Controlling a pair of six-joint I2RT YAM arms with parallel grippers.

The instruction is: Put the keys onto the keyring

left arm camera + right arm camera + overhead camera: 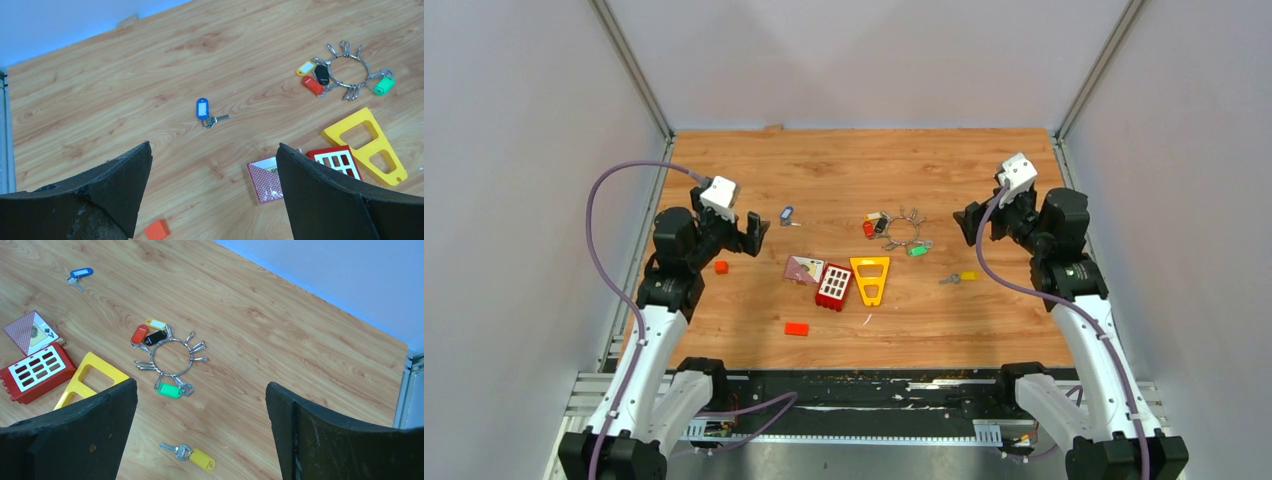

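The silver keyring (903,231) lies mid-table with several clips and red, black, yellow and green tags on it; it also shows in the left wrist view (348,70) and the right wrist view (172,357). A loose key with a blue tag (787,215) (202,109) (80,275) lies to its left. A loose key with a yellow tag (959,278) (192,456) lies to its right. My left gripper (756,233) (212,165) is open and empty above the table, left of the blue key. My right gripper (969,222) (200,405) is open and empty, right of the ring.
A yellow triangular frame (870,278), a red block with windows (833,287) and a playing-card pack (803,269) lie near the middle. Small orange-red blocks (721,267) (797,329) sit toward the front left. Grey walls stand on three sides.
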